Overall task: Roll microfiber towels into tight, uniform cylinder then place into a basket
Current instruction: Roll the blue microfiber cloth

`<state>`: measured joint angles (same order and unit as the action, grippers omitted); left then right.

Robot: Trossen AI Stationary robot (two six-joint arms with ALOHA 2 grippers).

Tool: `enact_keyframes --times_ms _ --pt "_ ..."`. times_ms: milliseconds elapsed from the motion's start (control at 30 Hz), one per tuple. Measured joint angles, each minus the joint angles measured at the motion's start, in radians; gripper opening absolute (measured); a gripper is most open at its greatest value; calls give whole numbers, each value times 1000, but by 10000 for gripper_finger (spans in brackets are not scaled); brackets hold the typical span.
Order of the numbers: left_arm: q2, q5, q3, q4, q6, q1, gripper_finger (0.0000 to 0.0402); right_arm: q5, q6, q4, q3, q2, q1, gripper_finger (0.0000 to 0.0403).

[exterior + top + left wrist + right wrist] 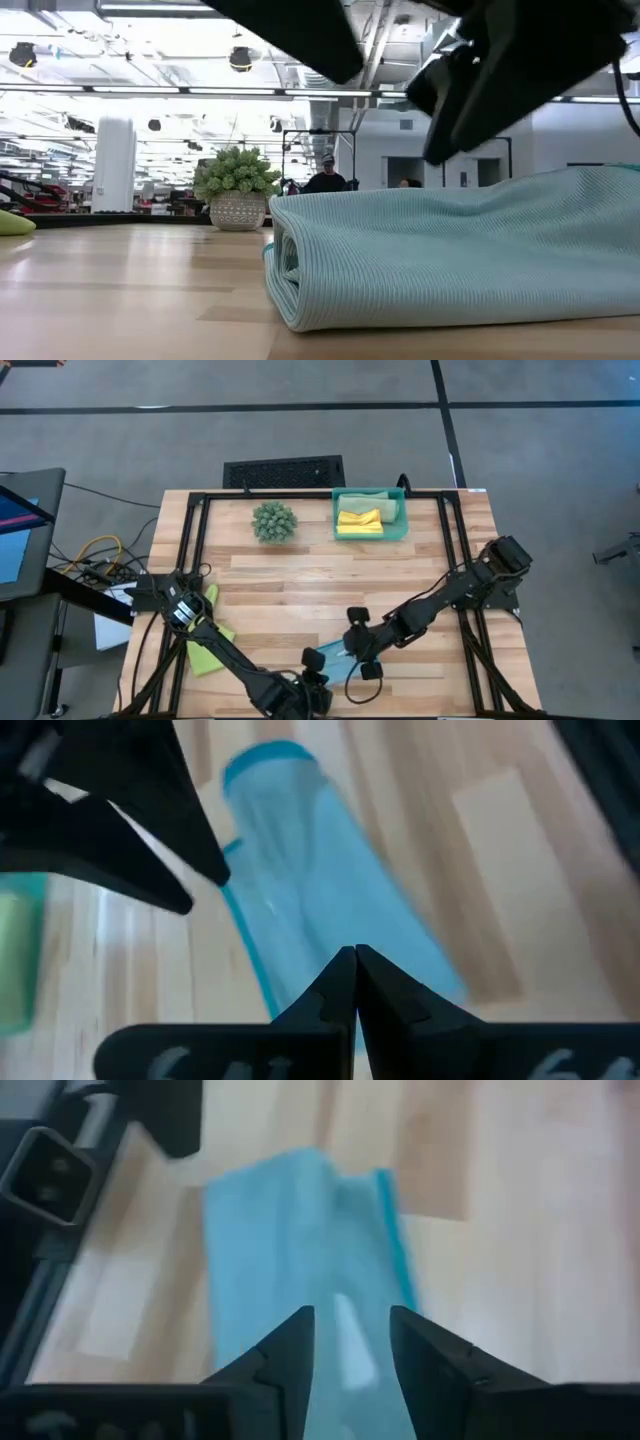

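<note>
A light blue towel (330, 656) lies near the table's front edge, loosely rolled. Its rolled end (285, 265) faces the low view and its underside rests on the wood. My left gripper (355, 955) is shut and hovers just over the towel (310, 880) from the near left. My right gripper (350, 1330) is open above the towel (290, 1250), which shows in the gap between its fingers. The low view shows both dark hands clear above the cloth (450, 250). The teal basket (398, 520) at the far edge holds a yellow towel (358, 521) and a sage green one (375, 498). A lime green towel (210, 647) lies under the left arm.
A spiky green plant ball (273, 520) sits at the far side, left of the basket. A black slotted grille (283, 470) lies beyond the table's far edge. Black frame rails (195, 560) run along both table sides. Bare wood lies in the middle.
</note>
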<state>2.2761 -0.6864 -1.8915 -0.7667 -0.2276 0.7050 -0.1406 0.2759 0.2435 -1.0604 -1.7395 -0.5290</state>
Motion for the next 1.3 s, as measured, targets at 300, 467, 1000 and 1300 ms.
enact_keyframes --times_ms 300,467,1000,1300 --pt "1 100 132 40 -53 -75 0 14 -5 59 0 -1 -105 119" --pt "1 103 177 30 -80 -89 0 4 17 78 2 -45 -86 107" --pt "1 -8 106 -136 -113 -31 0 9 39 26 2 -98 -12 102" --pt "1 18 121 -88 -87 -54 0 4 66 -4 2 -103 -9 106"
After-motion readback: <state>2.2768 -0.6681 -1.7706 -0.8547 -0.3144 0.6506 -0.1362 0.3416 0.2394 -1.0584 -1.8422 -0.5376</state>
